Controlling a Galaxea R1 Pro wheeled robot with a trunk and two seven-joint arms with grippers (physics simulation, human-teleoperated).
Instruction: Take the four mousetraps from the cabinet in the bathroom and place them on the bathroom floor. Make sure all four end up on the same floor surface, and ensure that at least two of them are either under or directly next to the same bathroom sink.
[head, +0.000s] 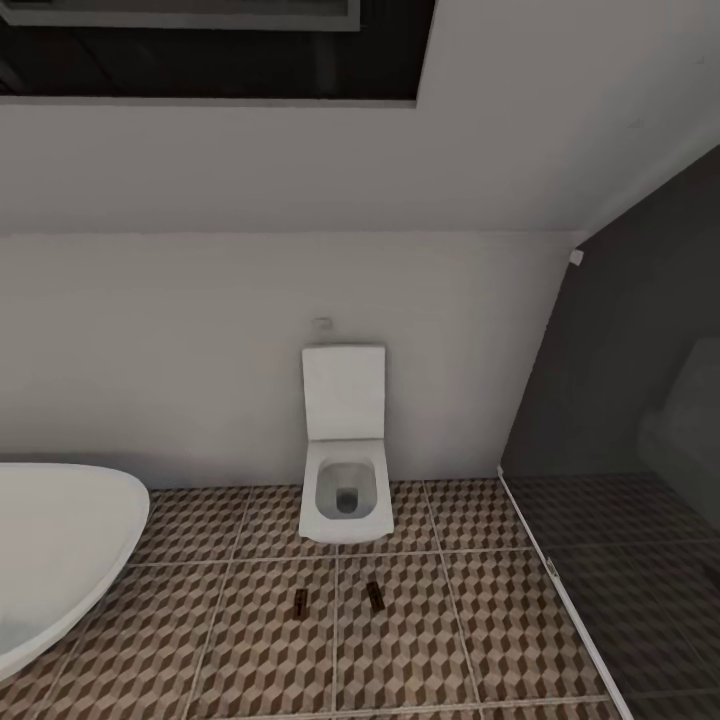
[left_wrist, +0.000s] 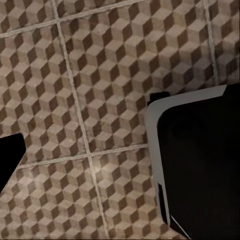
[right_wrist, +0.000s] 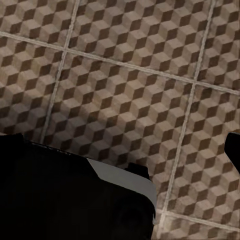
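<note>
Two mousetraps lie on the cube-patterned bathroom floor (head: 260, 650) in front of the toilet, one (head: 300, 601) to the left and one (head: 376, 596) to the right, about a tile-width apart. The cabinet and the sink are out of view. In the left wrist view my left gripper (left_wrist: 120, 160) hangs over bare tiles, a dark fingertip (left_wrist: 10, 160) at the frame edge and nothing between the fingers. My right gripper (right_wrist: 120, 145) is likewise spread over tiles, with a fingertip (right_wrist: 234, 150) at the edge and nothing held.
A white square toilet (head: 345, 470) stands against the back wall. The white oval bathtub (head: 50, 550) fills the left. A dark glass shower partition (head: 620, 450) bounds the right. My own dark base (left_wrist: 200, 165) (right_wrist: 65, 200) shows in both wrist views.
</note>
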